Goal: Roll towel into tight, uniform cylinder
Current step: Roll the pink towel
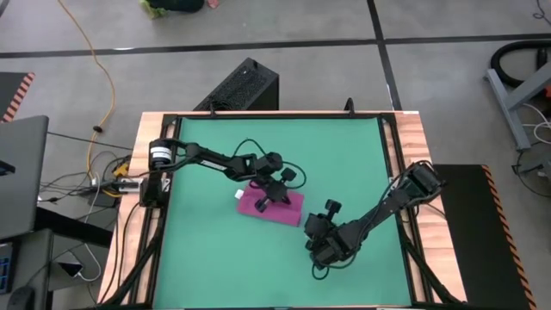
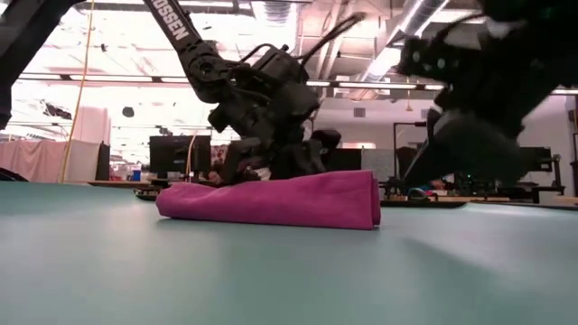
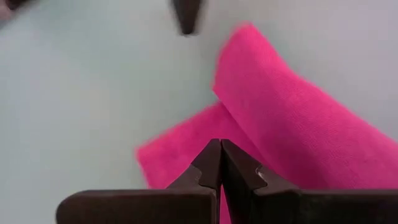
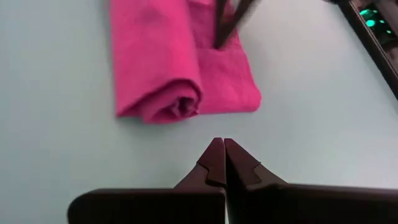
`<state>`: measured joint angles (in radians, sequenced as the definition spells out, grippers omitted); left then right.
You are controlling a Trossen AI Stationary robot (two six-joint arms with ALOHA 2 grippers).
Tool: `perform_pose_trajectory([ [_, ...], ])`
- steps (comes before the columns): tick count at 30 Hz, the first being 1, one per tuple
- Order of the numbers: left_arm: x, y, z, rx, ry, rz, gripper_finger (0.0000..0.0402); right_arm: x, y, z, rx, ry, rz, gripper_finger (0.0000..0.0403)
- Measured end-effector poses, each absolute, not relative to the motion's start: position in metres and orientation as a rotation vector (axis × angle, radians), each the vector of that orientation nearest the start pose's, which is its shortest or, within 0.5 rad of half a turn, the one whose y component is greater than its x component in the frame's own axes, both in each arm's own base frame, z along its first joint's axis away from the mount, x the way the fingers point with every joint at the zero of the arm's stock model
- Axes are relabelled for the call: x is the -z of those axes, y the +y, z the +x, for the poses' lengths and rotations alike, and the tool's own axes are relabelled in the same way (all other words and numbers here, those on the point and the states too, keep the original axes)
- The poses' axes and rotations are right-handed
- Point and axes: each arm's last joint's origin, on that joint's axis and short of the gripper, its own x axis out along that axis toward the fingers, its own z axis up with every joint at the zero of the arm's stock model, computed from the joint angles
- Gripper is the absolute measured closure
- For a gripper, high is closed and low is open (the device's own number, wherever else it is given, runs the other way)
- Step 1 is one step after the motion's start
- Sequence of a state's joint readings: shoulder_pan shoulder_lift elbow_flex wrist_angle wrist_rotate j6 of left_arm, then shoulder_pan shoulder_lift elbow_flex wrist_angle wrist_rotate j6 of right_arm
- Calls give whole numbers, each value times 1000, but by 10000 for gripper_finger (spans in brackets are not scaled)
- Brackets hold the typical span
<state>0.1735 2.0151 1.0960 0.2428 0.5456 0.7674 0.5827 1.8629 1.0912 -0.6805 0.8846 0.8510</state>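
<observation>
As the towel [image 1: 272,204] at frame centre is soft and springy, the left gripper [image 1: 263,203], fingers pressed together, should pin the loose flap, while the right gripper [image 4: 219,163] sits closed, empty.

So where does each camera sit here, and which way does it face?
High: overhead, straight down on the mat, towel and both arms.
Low: table height, level across the mat to the towel, arms above.
Left wrist: over the towel, left gripper shut.
Right wrist: facing the roll's end, right gripper shut.
Shared: the towel shows in all four.
</observation>
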Motion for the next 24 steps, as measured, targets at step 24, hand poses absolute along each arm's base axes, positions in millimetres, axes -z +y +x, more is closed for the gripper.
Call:
perform_pose_trajectory([
  [24,-113,59,400,525,508,531,401,-114,130,307,462,728,-54,395],
])
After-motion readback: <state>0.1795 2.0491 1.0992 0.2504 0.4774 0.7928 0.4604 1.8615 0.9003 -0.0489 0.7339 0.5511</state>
